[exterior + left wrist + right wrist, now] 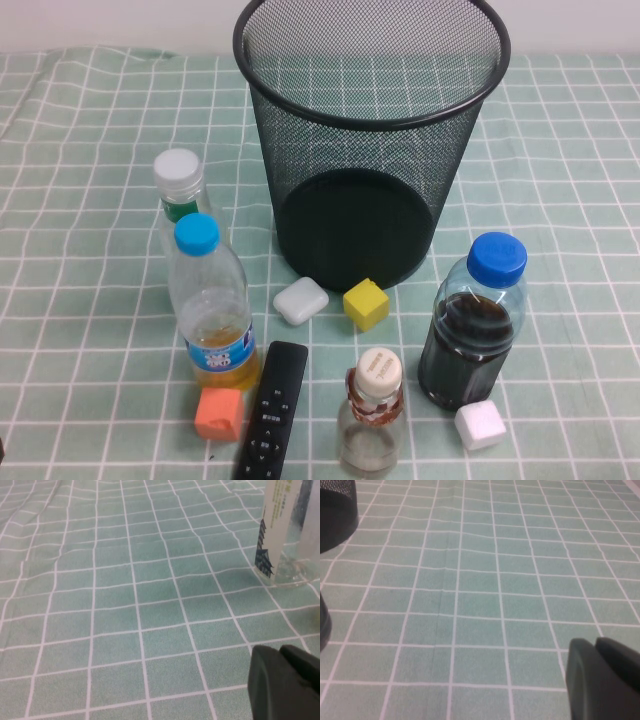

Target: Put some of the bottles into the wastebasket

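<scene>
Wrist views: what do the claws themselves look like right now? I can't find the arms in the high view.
Only the tips show. The left claw appears as two matte black, rounded, blocky fingers pressed together, low over the green checked cloth. The right claw looks the same: plain black, shut, smooth-edged. No cables, markings or labels are visible on either. The high view shows neither arm.

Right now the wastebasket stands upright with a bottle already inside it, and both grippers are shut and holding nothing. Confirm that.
Not quite. The high view shows the wastebasket upright but with nothing in it; the slim bottle and the squat bottle stand on the tablecloth. The left gripper and right gripper, each low over the cloth, are shut and hold nothing.
</scene>
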Tool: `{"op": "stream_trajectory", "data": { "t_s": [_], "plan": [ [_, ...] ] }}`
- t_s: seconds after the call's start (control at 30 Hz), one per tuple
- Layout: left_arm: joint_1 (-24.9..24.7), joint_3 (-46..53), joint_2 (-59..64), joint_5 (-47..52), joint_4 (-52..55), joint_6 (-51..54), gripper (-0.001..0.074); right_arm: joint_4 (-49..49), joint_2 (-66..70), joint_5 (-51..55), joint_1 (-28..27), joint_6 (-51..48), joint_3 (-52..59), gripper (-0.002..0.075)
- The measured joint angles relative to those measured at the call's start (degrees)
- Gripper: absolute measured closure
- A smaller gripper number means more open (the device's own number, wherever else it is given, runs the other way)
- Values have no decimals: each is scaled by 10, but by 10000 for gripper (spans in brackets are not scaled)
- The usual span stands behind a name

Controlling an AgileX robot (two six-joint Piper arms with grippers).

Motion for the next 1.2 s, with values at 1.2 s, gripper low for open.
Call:
{"op": "stream_trajectory", "data": {
  "t_s": [1.2],
  "plan": [
    [0, 0, 0, -194, -333, -1, 741, 0, 0, 0, 0, 0, 0, 734]
  ]
}}
